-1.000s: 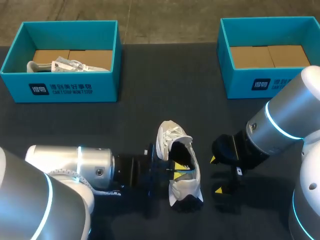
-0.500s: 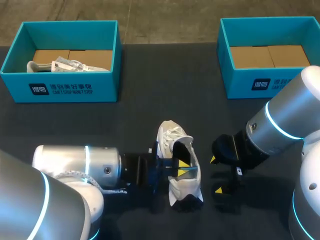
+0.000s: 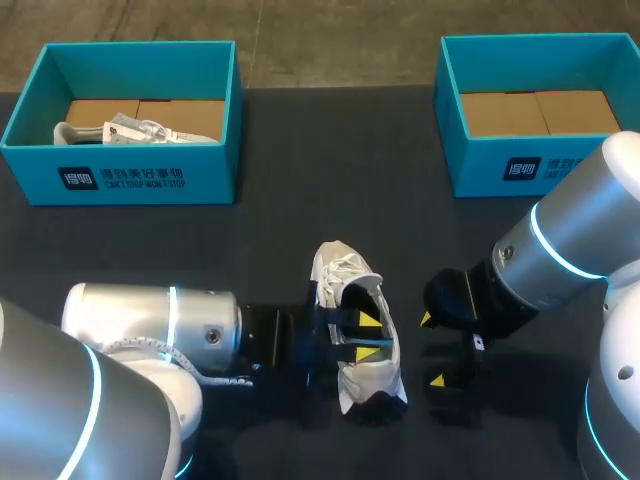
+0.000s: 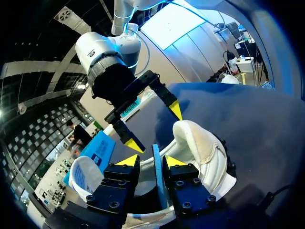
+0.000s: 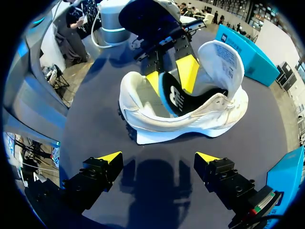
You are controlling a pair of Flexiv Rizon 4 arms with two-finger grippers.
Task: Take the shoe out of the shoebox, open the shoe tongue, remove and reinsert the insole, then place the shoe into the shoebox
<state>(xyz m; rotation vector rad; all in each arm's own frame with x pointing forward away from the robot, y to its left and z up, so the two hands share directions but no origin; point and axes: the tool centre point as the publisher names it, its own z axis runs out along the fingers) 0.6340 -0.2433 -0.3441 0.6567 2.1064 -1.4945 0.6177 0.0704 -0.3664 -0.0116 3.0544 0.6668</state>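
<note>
Nearest, the left gripper is seen reaching into the shoe. Its fingers are opening around the insole, which stands on edge between the yellow tips. The insole is black with a blue rim, and a white mark is printed on it. The tongue is folded back toward the toe, and a printed label is shown on its inner face; the print is too small to be made out. The white shoe is set on its sole on the table, heel toward the robot and toe pointing away.

Just beside the shoe, on its right, the right gripper is held over the table. Its fingers are spread wide and nothing is held between them; the shoe is not touched by it.

The table is covered in a dark, matt surface. At its far edge two teal boxes are placed well apart. White print is carried on the front wall of the left box, and a second shoe is laid inside it. White print is also carried on the right box, and brown cardboard is seen in its bottom.
</note>
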